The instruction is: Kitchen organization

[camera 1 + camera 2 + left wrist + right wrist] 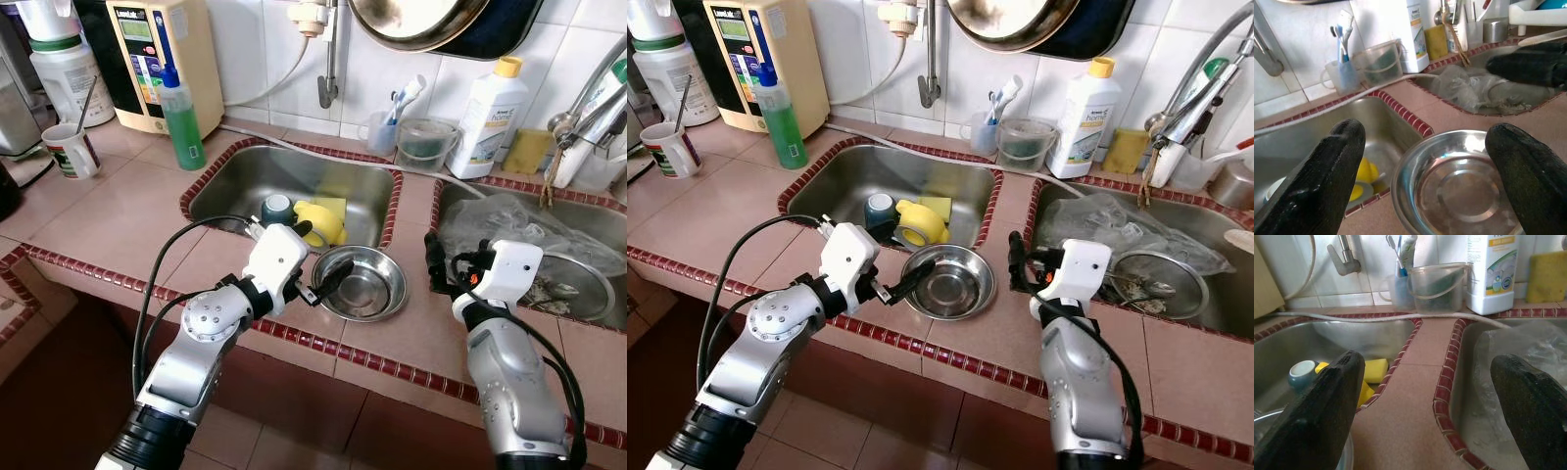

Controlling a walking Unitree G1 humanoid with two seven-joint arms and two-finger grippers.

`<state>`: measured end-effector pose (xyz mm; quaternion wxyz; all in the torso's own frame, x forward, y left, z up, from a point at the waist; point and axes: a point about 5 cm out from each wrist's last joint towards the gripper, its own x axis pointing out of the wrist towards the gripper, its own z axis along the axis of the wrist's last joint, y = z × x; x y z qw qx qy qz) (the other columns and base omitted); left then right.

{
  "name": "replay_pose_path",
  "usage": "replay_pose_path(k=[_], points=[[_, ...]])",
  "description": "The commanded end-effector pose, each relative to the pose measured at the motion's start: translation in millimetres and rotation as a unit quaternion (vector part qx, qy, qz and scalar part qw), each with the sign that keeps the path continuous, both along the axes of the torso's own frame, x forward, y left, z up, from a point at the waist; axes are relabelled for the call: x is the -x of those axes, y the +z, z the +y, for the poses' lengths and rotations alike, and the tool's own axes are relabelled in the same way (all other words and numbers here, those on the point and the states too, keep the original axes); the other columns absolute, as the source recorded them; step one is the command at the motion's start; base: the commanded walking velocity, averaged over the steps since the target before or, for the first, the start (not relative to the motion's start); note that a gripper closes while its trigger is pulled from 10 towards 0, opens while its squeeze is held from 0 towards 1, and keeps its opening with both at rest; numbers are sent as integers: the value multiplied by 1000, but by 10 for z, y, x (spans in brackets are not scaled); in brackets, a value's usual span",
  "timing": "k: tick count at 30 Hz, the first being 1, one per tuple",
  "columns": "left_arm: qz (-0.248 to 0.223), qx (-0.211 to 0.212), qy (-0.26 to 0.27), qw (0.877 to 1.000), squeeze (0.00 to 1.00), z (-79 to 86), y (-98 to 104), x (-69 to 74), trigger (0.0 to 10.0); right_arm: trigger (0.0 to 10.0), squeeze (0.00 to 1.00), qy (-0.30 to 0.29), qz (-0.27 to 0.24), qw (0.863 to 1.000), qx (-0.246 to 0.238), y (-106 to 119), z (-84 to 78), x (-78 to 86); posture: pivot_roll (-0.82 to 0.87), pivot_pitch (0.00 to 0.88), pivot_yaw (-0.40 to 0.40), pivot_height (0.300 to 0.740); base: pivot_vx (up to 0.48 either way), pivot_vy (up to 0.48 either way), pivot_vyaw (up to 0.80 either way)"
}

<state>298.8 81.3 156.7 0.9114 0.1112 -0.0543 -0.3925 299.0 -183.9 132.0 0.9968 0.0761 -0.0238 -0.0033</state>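
Note:
A shiny steel bowl rests on the tiled counter strip between two sinks. My left gripper is open, its fingers spread around the bowl's near-left rim, with nothing gripped. My right gripper hovers open over the counter to the right of the bowl, beside the right sink; its fingers hold nothing. In the left sink lie a yellow cup, a teal cup and a yellow sponge.
Crumpled clear plastic and a steel dish lie in the right sink. A green bottle, water purifier, mug, toothbrush cup, clear tub and white bottle line the back. A pan hangs overhead.

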Motion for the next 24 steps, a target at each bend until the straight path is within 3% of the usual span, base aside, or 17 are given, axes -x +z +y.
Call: replay_pose_path(k=[1,12,24], points=[[-7,-5,-15,1000,0,-48,51,17,10000,10000,0,12,9,1000,-4,4,-9,-42,-83,0,19,740,0,0,0],[-11,9,-11,1000,0,-90,129,59,10000,10000,0,144,74,987,-22,-93,99,-193,-52,0,-1,740,0,0,0],[-13,14,1,1000,0,-75,165,90,10000,10000,0,209,121,970,-29,-148,144,-211,-30,0,-24,740,0,0,0]])
